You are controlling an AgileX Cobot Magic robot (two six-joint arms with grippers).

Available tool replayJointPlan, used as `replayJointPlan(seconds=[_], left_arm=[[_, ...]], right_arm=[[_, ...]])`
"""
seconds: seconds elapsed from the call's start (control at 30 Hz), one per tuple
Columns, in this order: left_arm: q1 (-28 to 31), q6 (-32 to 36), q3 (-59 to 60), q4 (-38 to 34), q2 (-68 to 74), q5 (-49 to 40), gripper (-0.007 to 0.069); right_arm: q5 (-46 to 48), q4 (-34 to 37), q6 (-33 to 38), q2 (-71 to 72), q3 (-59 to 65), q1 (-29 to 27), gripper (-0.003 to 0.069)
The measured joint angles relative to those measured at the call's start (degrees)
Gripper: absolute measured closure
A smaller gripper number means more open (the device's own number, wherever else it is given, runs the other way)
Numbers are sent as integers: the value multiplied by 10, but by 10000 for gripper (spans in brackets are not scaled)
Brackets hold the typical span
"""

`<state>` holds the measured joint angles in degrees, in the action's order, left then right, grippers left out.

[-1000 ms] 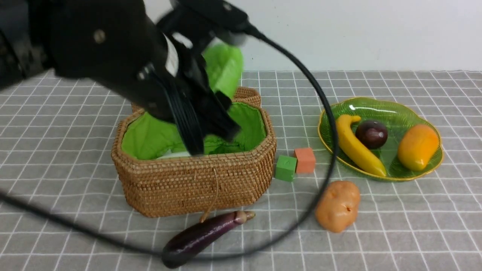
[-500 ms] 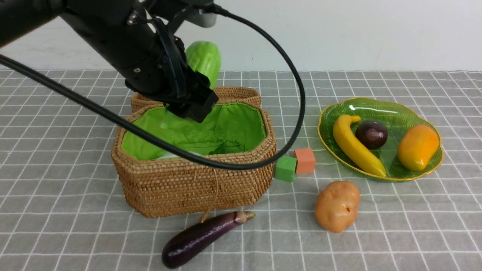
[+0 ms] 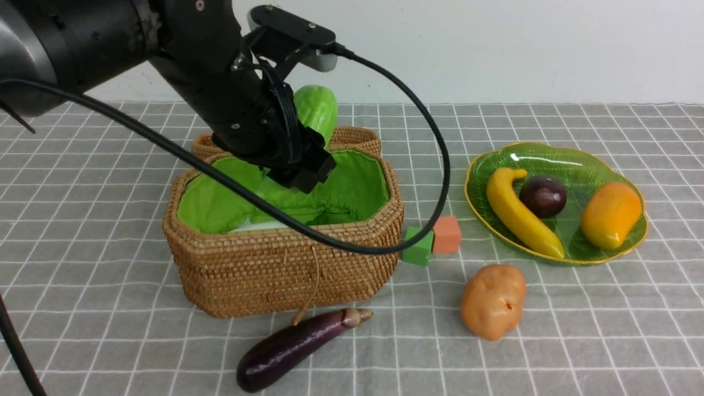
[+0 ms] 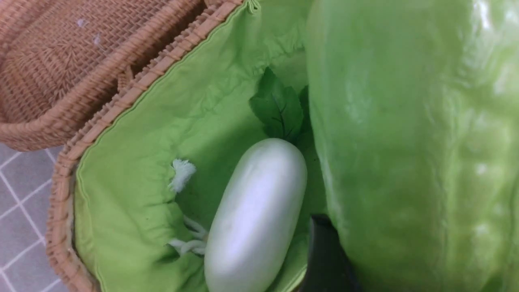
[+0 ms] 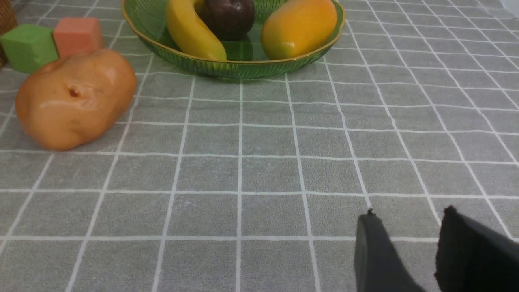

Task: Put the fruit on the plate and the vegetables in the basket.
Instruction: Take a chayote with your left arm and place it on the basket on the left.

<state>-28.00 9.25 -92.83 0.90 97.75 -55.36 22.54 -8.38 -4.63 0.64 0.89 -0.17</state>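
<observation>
While the left gripper (image 3: 306,159) hangs over the open basket (image 3: 286,269), its jaws are closed on the cucumber (image 3: 316,110). The cucumber stands nearly upright above the far side of the green lining. In the left wrist view the cucumber fills much of the frame, with one black finger (image 4: 324,255) pressed against it. Below it the white radish (image 4: 255,219) lies on the floor of the basket, its green leaves toward the rim nearest the lid (image 3: 355,137), which lies open behind the basket.

On the grey checked cloth (image 3: 577,341), the eggplant (image 3: 291,349) lies just in front of the basket. The potato (image 3: 493,300) sits to the right of it, near the plate (image 3: 550,151). On the plate lie the banana (image 3: 517,212), the plum (image 3: 543,196) and the mango (image 3: 610,214). Between basket and plate a green cube (image 3: 421,253) and an orange cube (image 3: 445,234) touch each other. The arm's cable (image 3: 434,137) loops in front of the green one.

The right gripper (image 5: 417,247) shows only in its own wrist view. It is low over bare cloth, well apart from the potato, with its jaws partly open and nothing between them.
</observation>
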Motion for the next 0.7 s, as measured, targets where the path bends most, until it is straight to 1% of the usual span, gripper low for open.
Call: replayJointPlan(seconds=[0.1, 0.27, 0.53, 0.7], left_arm=[[0, 45, 0, 2, 1, -6, 198], [0, 70, 0, 3, 1, -12, 198], [0, 77, 0, 4, 1, -14, 198], [0, 120, 0, 5, 1, -24, 198]], right_arm=[[0, 0, 0, 0, 0, 0, 420], [0, 0, 0, 0, 0, 0, 420], [0, 0, 0, 0, 0, 0, 420], [0, 0, 0, 0, 0, 0, 420]])
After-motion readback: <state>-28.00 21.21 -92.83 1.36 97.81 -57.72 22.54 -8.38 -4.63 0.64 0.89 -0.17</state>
